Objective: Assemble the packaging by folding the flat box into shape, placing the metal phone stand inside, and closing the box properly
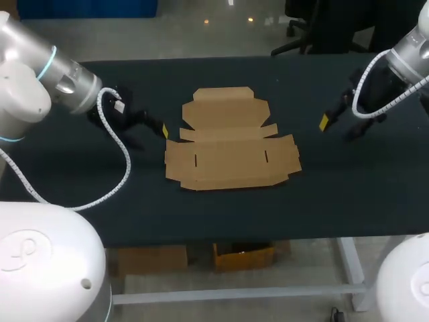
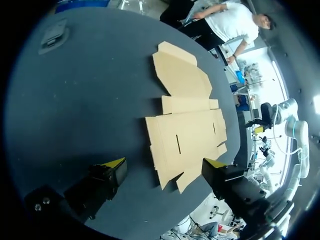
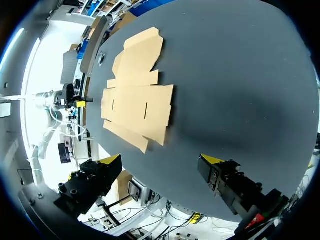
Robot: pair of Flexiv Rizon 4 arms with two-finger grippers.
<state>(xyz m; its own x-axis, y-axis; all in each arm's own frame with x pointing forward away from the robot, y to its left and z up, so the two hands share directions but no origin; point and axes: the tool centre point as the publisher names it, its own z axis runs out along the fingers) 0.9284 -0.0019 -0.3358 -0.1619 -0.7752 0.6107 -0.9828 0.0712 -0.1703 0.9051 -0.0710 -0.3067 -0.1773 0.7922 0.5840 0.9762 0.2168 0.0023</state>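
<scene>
On the table [image 1: 335,201], flat cardboard box [image 1: 231,144], left gripper [image 2: 165,167] and right gripper [image 3: 160,159] either side, both spread wide, empty

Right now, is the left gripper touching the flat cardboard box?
Apart. The left gripper is held above the table, clear of the flat box.

The left arm [image 1: 47,74] comes in from the left and the right arm [image 1: 409,54] from the right, both angled inward toward the middle. The left gripper [image 2: 165,164] and right gripper [image 3: 162,160] each have their yellow-tipped fingers spread wide apart.
</scene>
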